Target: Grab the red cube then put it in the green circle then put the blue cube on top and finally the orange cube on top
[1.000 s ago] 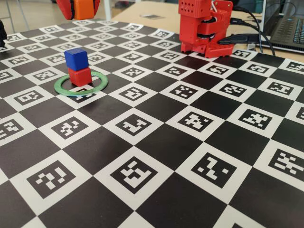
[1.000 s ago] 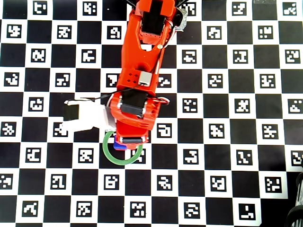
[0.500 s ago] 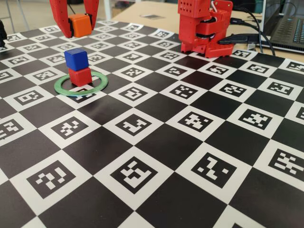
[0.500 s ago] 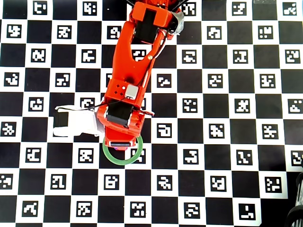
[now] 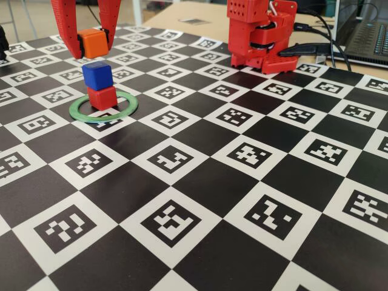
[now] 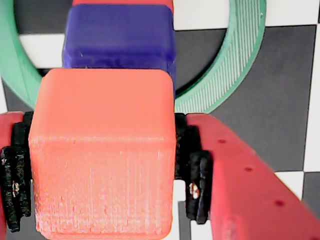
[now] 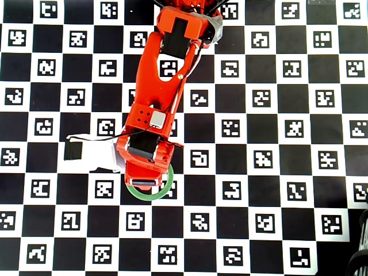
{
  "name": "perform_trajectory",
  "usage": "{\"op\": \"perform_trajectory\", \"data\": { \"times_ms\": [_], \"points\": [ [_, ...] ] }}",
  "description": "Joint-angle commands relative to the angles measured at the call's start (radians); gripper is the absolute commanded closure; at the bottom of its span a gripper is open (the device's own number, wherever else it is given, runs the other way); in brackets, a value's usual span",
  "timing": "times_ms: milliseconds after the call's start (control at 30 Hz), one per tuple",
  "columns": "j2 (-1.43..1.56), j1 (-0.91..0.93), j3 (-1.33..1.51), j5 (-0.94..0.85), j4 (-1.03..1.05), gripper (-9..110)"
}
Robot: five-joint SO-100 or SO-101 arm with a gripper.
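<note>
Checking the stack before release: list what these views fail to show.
- Overhead view: the arm covers all three cubes; only part of the green ring shows.
- Wrist view: the red cube is a sliver cut by the top edge, behind the blue cube.
- Wrist view: the orange cube hides the gripper pads' contact.

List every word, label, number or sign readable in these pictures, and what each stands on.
No readable words, brands or numbers in any view.
Board: each white square bears a black block-pattern marker, a code rather than letters or digits.
Orange cube, blue cube, red cube, green circle: no print.
Arm: no label shows.
Laptop keys: too small to read.
</note>
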Motion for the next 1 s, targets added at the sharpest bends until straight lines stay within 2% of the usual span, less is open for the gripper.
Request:
{"op": "perform_trajectory", "data": {
  "times_ms": [0,967],
  "points": [
    [0.035,0.012,-0.069,0.002,-0.008,91],
    [0.091,-0.006,0.055,0.04,-0.075,91]
  ]
}}
